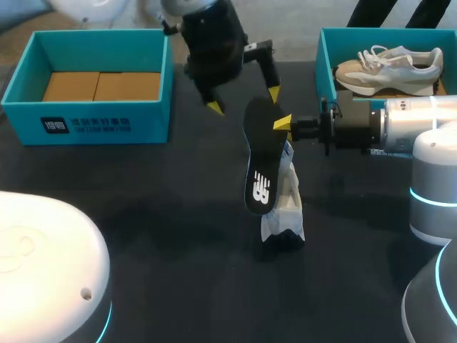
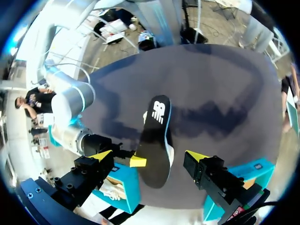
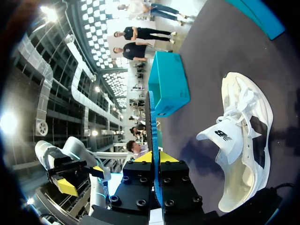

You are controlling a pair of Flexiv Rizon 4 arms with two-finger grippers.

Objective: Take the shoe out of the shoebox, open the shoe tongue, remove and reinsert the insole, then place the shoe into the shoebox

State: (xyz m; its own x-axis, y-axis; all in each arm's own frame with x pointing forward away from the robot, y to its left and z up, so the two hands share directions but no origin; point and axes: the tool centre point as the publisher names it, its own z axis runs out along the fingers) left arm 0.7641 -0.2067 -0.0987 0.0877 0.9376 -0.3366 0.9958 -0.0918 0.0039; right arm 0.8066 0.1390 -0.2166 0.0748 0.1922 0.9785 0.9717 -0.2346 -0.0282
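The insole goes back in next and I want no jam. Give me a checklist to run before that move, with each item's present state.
1. Right gripper shut on the black foam insole with the white logo: ok.
2. Left gripper open, with its fingers clear of the insole on both sides: ok.
3. White lace-up sneaker out of its box and on the dark table: ok.
4. Sneaker's tongue folded open: ok.
5. Sneaker held steady: not ok, neither gripper holds it.
6. Insole lined up with the sneaker's opening: cannot tell, because the insole hides the opening in the head view.
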